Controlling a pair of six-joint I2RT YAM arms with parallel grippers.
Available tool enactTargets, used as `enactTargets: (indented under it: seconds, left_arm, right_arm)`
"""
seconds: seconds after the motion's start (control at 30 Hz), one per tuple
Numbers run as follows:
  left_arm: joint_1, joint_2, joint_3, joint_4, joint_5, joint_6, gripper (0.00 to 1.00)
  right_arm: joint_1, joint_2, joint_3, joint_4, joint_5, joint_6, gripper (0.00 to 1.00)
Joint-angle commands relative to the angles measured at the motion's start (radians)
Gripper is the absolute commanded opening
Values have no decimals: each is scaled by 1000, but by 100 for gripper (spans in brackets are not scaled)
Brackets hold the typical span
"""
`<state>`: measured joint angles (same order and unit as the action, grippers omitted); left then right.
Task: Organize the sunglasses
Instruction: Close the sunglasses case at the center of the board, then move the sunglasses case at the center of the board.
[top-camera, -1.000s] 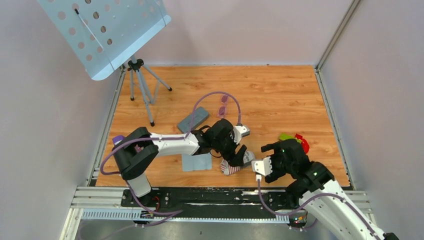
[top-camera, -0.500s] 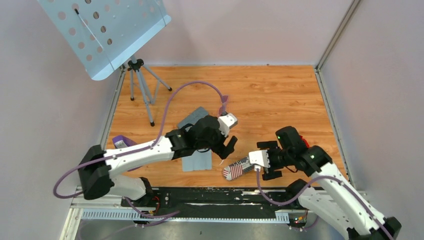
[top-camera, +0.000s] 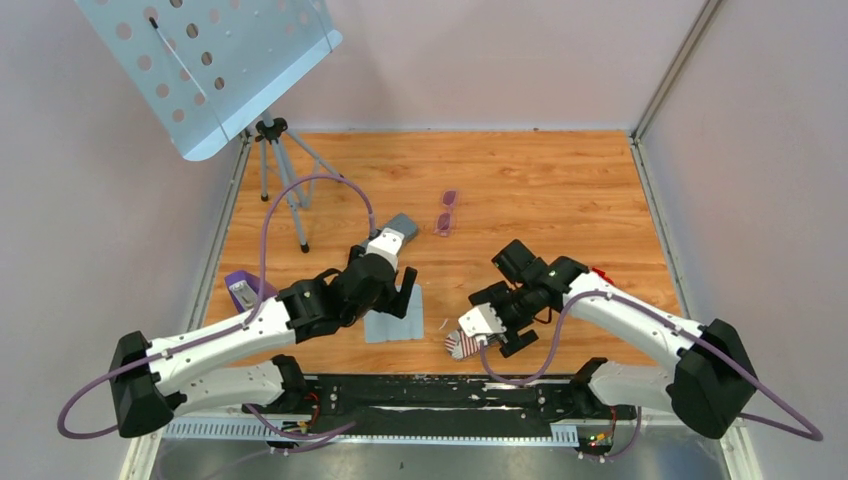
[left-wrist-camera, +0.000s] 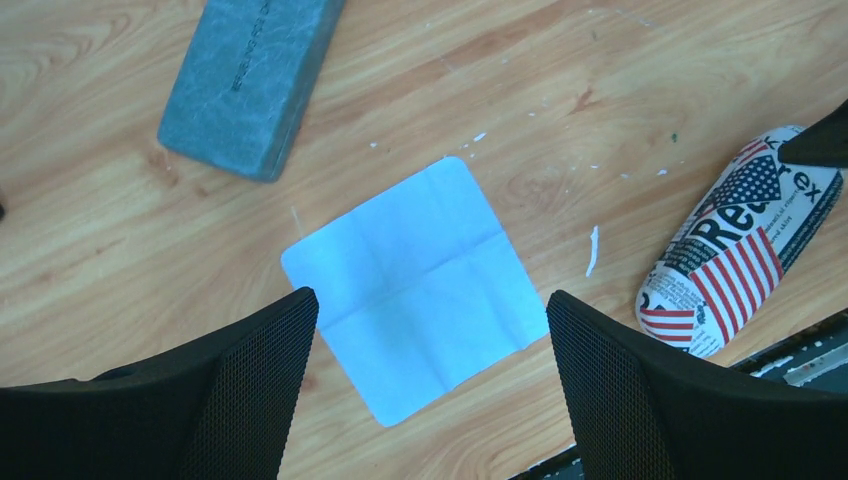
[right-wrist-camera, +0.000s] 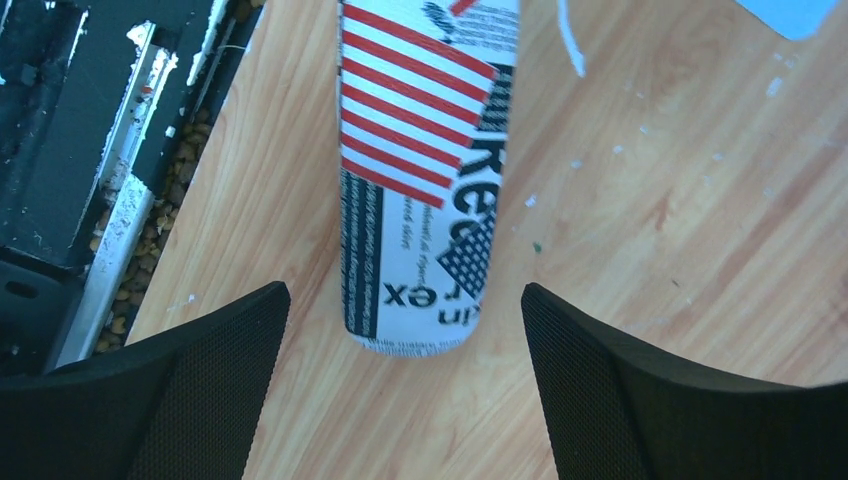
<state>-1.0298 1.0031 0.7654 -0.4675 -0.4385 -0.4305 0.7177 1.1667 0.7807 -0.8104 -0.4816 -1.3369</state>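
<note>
The sunglasses (top-camera: 446, 212), small with purple-pink lenses, lie alone on the wooden floor beyond both arms and show only in the top view. The flag-patterned case (top-camera: 464, 342) lies near the front edge. My right gripper (top-camera: 491, 325) is open with its jaws on either side of the near end of that case (right-wrist-camera: 420, 170), not touching it. The grey case (top-camera: 402, 226) lies left of the sunglasses and shows in the left wrist view (left-wrist-camera: 250, 85). My left gripper (top-camera: 398, 298) is open and empty, hanging over a light blue cloth (left-wrist-camera: 420, 285).
A music stand's tripod (top-camera: 285, 180) and perforated tray (top-camera: 210, 60) stand at the back left. A purple object (top-camera: 240, 288) lies at the left edge. A red thing (top-camera: 603, 272) peeks from behind the right arm. A black rail (right-wrist-camera: 60, 150) runs along the near edge.
My left arm has pulled back left from the flag case to above the cloth. My right arm has swung left, bringing its open jaws to the flag case's end.
</note>
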Motion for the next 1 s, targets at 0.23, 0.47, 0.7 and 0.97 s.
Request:
enactTargets:
  seconds: [0.23, 0.47, 0.7, 0.97]
  left_arm:
    - [4, -113, -45, -55, -51, -106, 88]
    - [4, -137, -50, -79, -63, -74, 88]
    - [5, -118, -45, -68, -52, -24, 88]
    - [23, -8, 22, -25, -52, 205, 97]
  right_arm:
    - [87, 102, -140, 313, 118, 151, 91]
    - [80, 100, -158, 316, 135, 208, 73]
    - [-82, 94, -82, 231, 99, 147, 62]
    - [-419, 281, 112, 169, 40, -9, 55]
